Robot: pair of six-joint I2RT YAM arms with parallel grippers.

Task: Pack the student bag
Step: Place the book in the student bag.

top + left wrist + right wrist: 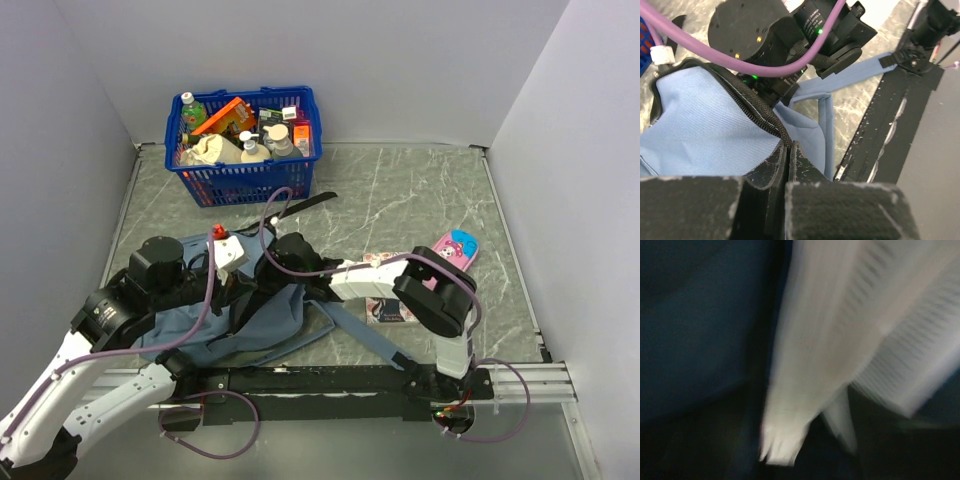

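The student bag lies before the basket, pencil case to its right.

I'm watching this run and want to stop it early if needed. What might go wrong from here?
The left gripper pinches only the zipper edge of the student bag; a slip might drop the opening onto the right arm reaching inside. The purple cable loops close above that opening and might snag.
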